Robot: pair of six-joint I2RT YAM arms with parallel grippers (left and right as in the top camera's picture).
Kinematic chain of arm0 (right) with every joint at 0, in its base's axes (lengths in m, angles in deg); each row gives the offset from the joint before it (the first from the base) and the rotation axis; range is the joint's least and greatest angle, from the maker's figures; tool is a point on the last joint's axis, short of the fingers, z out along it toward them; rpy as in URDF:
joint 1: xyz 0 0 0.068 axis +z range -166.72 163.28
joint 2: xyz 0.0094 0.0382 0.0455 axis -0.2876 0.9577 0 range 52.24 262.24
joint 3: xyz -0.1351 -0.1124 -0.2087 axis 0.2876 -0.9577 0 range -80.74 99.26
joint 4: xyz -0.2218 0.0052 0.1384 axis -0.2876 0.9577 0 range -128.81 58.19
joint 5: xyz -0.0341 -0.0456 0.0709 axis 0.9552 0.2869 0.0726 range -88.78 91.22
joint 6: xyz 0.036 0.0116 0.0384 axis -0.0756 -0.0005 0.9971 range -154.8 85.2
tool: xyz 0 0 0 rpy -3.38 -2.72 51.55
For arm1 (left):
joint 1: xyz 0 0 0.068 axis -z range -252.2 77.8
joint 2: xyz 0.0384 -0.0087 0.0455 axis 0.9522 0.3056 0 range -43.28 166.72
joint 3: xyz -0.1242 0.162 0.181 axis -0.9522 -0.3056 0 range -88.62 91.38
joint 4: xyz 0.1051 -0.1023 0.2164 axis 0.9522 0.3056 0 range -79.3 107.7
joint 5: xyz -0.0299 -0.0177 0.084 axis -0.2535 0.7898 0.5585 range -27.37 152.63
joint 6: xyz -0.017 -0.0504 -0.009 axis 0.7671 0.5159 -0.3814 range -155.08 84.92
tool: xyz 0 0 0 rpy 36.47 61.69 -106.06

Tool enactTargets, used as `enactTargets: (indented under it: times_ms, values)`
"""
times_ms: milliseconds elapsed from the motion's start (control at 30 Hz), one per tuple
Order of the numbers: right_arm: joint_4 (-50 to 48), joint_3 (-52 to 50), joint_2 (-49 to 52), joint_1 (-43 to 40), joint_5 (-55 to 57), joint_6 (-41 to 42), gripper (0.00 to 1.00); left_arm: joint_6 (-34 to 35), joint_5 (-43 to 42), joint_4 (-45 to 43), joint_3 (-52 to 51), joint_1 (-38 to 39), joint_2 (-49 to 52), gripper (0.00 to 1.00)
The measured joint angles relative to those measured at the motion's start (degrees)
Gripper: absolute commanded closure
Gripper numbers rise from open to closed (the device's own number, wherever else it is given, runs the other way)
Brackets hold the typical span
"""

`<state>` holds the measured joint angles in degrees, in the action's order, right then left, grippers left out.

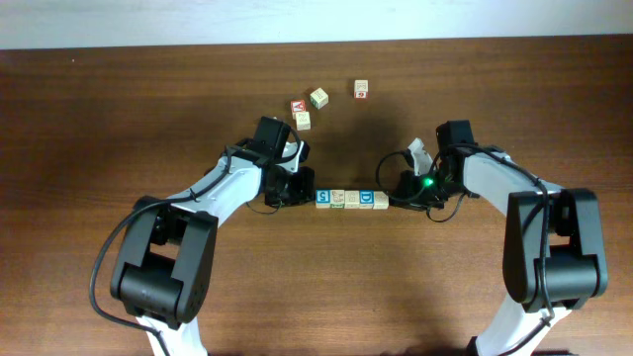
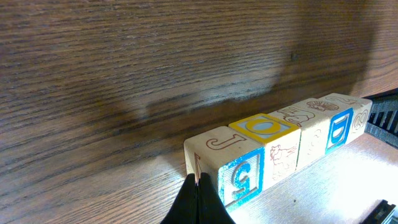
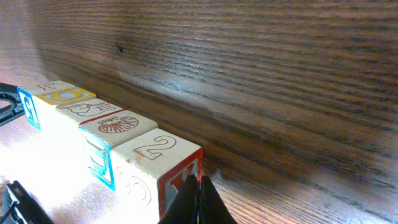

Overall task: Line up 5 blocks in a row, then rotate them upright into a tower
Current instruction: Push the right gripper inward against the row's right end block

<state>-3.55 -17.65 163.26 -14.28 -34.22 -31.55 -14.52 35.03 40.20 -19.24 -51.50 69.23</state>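
**Fig.** Row of five touching blocks at frame centre. The left gripper and right gripper sit at its ends, fingers pinched together, empty. Probably light, rigid, smooth (grip opposite flat faces).
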Motion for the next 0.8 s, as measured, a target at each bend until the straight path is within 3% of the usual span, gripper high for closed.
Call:
enactTargets:
  times_ms: [800]
  values:
    - [5.57,2.49,0.00,-0.09,-1.75,-0.07,0.96,0.00,0.17,0.00,0.00,-0.15,0.00,1.00]
